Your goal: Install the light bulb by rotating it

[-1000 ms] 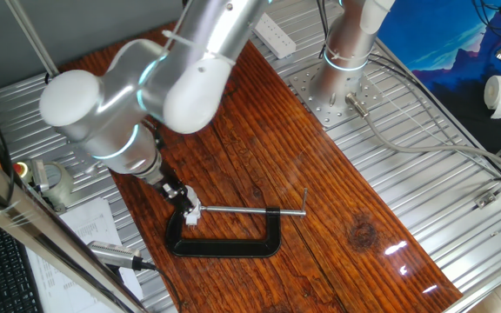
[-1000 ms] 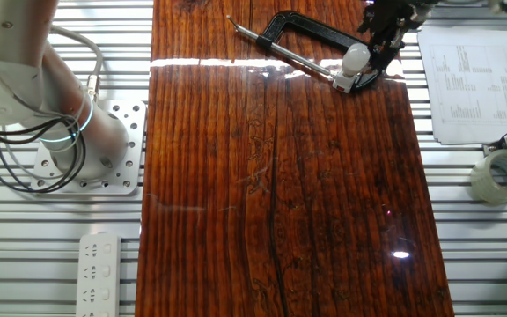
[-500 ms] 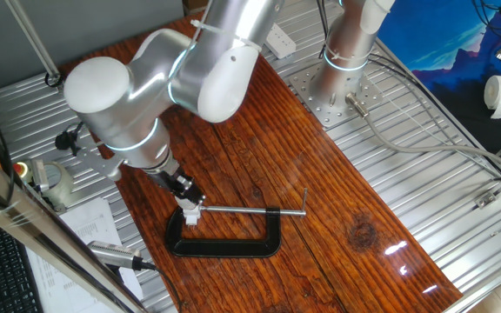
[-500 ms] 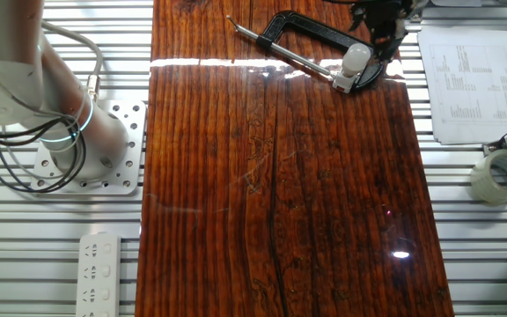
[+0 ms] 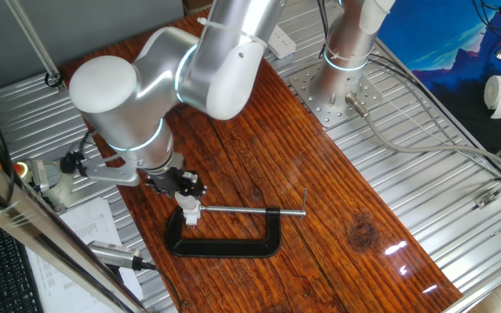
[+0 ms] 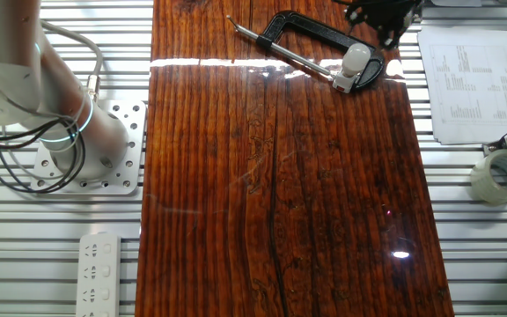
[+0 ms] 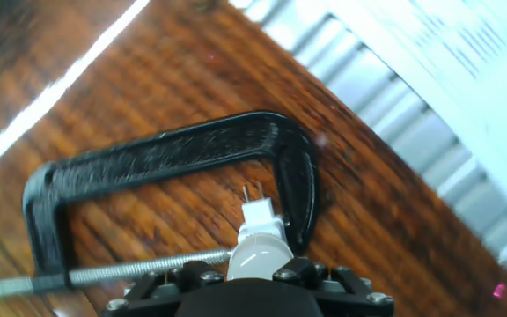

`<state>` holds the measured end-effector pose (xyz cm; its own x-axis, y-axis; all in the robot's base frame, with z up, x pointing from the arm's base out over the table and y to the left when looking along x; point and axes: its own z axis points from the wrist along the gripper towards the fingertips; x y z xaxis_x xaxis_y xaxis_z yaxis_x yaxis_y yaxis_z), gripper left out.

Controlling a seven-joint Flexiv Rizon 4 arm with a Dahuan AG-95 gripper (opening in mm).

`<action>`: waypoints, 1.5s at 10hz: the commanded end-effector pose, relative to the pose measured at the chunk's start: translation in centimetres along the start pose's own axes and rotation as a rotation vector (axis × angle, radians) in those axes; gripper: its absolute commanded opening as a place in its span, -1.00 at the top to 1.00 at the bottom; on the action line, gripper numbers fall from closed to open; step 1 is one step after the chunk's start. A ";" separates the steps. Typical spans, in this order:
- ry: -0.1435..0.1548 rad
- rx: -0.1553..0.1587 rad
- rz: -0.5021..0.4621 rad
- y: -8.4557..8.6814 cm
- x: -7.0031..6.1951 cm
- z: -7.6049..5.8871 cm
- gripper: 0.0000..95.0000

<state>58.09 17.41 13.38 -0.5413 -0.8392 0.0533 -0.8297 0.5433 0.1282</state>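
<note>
Your claw [image 5: 183, 186] sits directly above the light bulb [image 6: 354, 58], at the closed end of the clamp [image 5: 224, 235]. In the hand view the claw body fills the bottom edge with the bulb's dome [image 7: 258, 257] just at it. The claw is partly open, not pinching the bulb. From the other fixed view the claw [image 6: 378, 12] appears slightly clear of the dome.

The bulb stands in a small white block [image 6: 343, 84], which is held inside the clamp between the screw tip and the clamp's curved back. Two thin pins [image 7: 252, 192] show beyond the white piece in the hand view, pointing toward the clamp's back.

Judgement: you are in the turning step, most likely between twists, with the wrist repositioning for another grip.

The next move calls for centring the claw over the dome, closing lightly on it, and rotating about the bulb's own axis. Keep the fingers clear of the clamp's frame and screw rod [image 5: 250, 209], both just beside the bulb on the tabletop [image 6: 280, 194].
</note>
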 end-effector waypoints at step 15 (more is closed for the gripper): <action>-0.001 0.031 -0.390 -0.9 1.0 2.6 0.60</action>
<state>57.94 16.23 10.67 -0.1872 -0.9823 0.0051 -0.9764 0.1866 0.1087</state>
